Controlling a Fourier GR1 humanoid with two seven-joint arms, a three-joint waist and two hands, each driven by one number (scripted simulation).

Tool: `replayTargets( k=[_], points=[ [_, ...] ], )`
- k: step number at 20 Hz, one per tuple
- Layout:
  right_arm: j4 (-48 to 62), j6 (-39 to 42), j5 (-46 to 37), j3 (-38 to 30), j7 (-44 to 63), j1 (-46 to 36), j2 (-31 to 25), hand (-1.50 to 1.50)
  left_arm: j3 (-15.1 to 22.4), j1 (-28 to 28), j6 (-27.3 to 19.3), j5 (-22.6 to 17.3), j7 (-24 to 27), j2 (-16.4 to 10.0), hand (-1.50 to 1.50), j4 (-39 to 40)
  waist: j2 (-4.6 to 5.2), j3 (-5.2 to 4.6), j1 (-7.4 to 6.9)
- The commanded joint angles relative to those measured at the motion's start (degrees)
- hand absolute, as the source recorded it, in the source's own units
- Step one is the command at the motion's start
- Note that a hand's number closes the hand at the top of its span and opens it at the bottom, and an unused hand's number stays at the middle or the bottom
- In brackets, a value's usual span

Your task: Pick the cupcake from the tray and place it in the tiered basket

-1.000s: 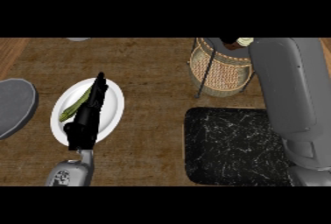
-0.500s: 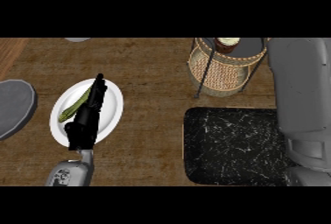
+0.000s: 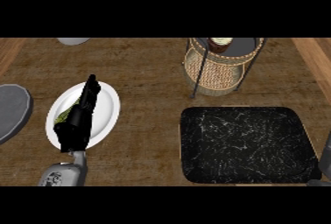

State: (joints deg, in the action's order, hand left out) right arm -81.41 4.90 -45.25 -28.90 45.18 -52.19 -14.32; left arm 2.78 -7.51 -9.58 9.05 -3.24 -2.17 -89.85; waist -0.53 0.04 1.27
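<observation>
The cupcake, with pale frosting and a dark base, sits in the top level of the wicker tiered basket at the back right. In front of the basket lies the black marbled tray, with nothing on it. My left hand lies open with straight fingers over a white plate at the left, far from both. Of the right arm, only a grey sliver of forearm shows at the lower right edge; its hand is out of view.
The white plate under my left hand holds something green. A grey round object is cut off by the left edge, and a pale grey one sits at the back.
My right arm has pulled away from the basket top, down and to the right, almost out of view. The cupcake stays behind in the basket. The left hand has not moved.
</observation>
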Motion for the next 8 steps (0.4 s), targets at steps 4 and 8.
replayTargets(
  k=[4, 8],
  points=[
    [-17.32, 9.45, 14.59, -11.78, -3.91, 18.56, -3.88, -1.5, -2.79, -1.61, 0.9, -1.09, -1.49, -2.47, 0.0, -0.69, -0.25, 0.07, 1.85],
    [-20.28, 16.72, 26.98, -21.51, -9.96, 27.5, -6.55, -1.5, 0.05, -0.56, -1.17, 0.87, -3.15, 0.42, 0.0, -1.54, -0.02, 0.09, 1.32]
  ],
)
